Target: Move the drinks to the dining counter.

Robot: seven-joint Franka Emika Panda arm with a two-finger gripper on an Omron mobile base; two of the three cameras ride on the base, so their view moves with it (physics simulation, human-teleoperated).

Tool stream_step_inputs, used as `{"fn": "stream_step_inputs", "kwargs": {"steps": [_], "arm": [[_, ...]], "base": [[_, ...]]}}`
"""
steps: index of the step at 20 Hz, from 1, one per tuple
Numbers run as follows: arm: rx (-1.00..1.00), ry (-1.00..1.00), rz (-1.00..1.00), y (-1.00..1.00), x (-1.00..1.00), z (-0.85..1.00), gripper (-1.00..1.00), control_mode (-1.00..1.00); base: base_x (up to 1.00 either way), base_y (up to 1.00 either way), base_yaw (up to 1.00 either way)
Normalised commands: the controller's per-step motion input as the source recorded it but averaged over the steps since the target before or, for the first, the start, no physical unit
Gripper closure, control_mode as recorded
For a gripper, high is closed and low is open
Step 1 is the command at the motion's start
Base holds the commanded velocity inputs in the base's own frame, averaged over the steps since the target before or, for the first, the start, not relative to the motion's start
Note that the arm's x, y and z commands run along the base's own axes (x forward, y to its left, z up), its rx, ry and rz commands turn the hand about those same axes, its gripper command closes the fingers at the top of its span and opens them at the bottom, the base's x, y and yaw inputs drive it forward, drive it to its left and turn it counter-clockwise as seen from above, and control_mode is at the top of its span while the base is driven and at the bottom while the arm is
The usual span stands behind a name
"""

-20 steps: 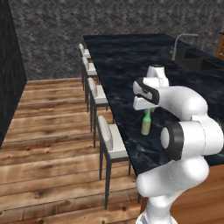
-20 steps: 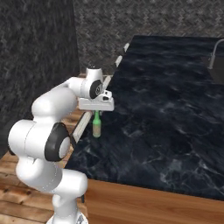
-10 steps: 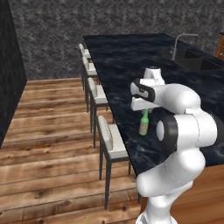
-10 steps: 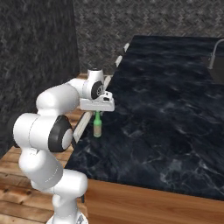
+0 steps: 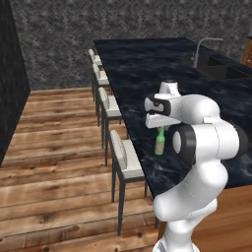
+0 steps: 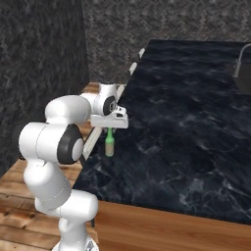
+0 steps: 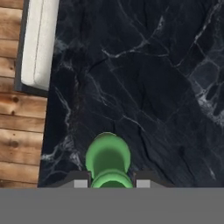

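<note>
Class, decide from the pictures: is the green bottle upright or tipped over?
Upright. The green bottle hangs vertically, neck up, with the pincer shut on its neck, above the dining counter near the stool-side edge.

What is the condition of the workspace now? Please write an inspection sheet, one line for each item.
Surface: dining counter, black marble with white veins, wooden base.
Job's things: green bottle, upright in the hand over the counter near the stool-side edge; whether its base touches the top cannot be told.
Clutter: nothing seen on the counter around the bottle.
Hand: hand shut on the green bottle's neck, pointing straight down.
Cables: nothing seen.
Surroundings: row of stools with white seats along the counter, faucet at the far end, wooden floor, dark stone walls.
</note>
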Motion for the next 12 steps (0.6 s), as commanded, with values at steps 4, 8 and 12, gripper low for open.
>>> {"fn": "stream_step_inputs", "kwargs": {"steps": [4, 8, 12], "arm": [[0.00, 0.00, 0.00, 0.03, 0.00, -0.21, 1.00, -1.00], [0.00, 0.00, 0.00, 0.04, 0.00, -0.12, -1.00, -1.00], [0.00, 0.00, 0.00, 0.00, 0.00, 0.00, -1.00, -1.00]], "base": [[0.00, 0.00, 0.00], [0.00, 0.00, 0.00], [0.00, 0.00, 0.00]]}}
